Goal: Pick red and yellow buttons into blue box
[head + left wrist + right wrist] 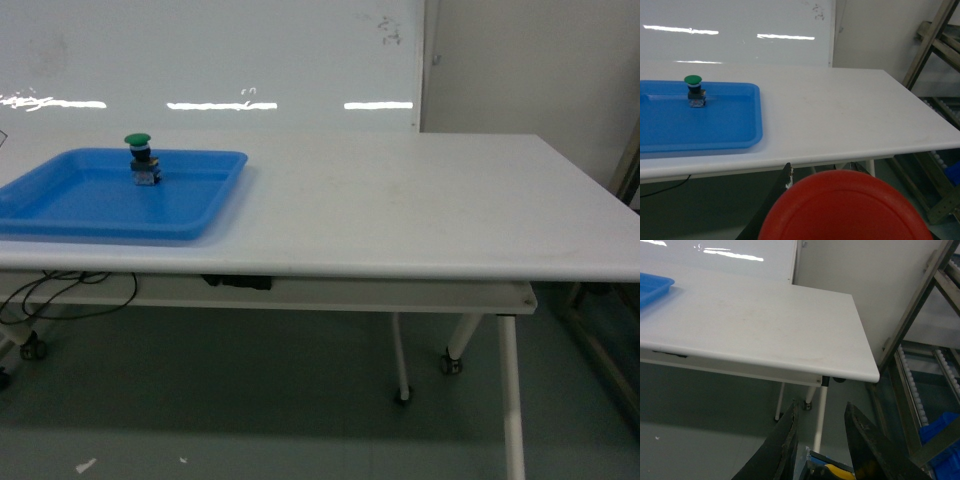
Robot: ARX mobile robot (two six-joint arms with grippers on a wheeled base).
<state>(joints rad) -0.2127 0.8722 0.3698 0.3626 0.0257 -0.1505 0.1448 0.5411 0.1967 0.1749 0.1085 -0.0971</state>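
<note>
Red first: seems clamped on the red button [845, 212] in the left gripper [790, 185], cap crowding the near edge beside one dark finger [774, 212], other finger hidden, so grip judged, not seen. Likewise pinches the yellow button [837, 471] low between the right gripper's [822, 410] narrowly parted fingers, off the white table's [400, 210] near right corner, probably for carrying. Shows only the green button [141, 158] standing far in the shallow blue tray [215, 205] at left; cannot place the blue box, unless that blue corner [940, 432] low right.
</note>
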